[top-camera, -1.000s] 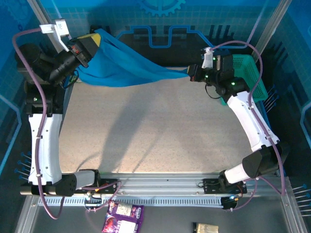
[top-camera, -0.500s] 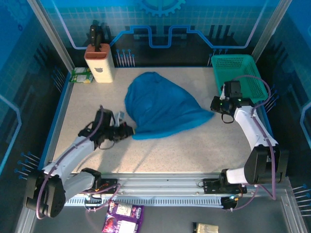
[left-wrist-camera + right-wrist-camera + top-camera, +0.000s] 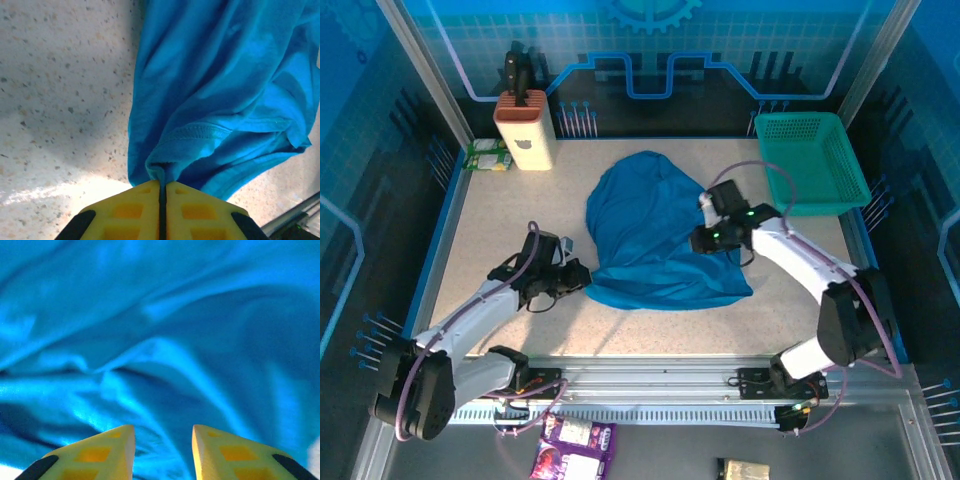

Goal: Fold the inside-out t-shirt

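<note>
Your blue t-shirt (image 3: 655, 235) lies in a rumpled heap in the middle of the table (image 3: 500, 220), left of the green basket (image 3: 817, 165). Your left fingers (image 3: 132, 202) are pressed tight together at the heap's near-left edge, low over the table, pinching a fold of cloth just beside a stitched hem. Your right fingers (image 3: 107, 445) stand apart with nothing between them, over the heap's right side. Creased cloth lies just beyond their tips, and you cannot tell whether they touch it.

Overhead view from behind, both wrist views close above shared t-shirt (image 3: 642, 232)
</note>
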You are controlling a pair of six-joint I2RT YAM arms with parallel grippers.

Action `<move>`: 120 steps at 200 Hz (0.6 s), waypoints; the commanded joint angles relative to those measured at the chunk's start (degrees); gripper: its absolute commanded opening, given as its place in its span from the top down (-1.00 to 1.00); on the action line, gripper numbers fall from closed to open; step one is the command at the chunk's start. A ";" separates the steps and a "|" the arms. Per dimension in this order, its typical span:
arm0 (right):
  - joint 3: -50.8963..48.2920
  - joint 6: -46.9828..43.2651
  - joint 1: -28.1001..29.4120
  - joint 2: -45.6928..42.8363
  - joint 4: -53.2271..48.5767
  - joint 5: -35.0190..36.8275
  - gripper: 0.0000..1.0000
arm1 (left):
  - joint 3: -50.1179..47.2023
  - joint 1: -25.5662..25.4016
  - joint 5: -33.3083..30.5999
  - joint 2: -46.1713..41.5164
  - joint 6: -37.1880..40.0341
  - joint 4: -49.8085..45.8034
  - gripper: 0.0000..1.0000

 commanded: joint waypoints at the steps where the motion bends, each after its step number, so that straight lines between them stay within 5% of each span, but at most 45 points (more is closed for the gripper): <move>1: 1.86 -6.39 6.02 4.87 -3.97 2.65 0.24 | 2.10 0.02 -3.66 1.05 2.42 -2.31 0.78; 27: 4.76 -12.74 11.31 11.31 -6.36 11.17 0.13 | 2.42 0.72 -3.70 2.09 3.29 -2.32 0.78; 84: 11.01 -23.78 17.68 23.07 -7.87 16.90 -0.19 | 2.81 2.53 -3.09 1.88 3.86 -2.35 0.79; 120: 13.72 -24.49 18.17 25.79 -8.12 18.01 -0.05 | 2.64 3.01 -3.31 0.77 4.02 -3.22 0.80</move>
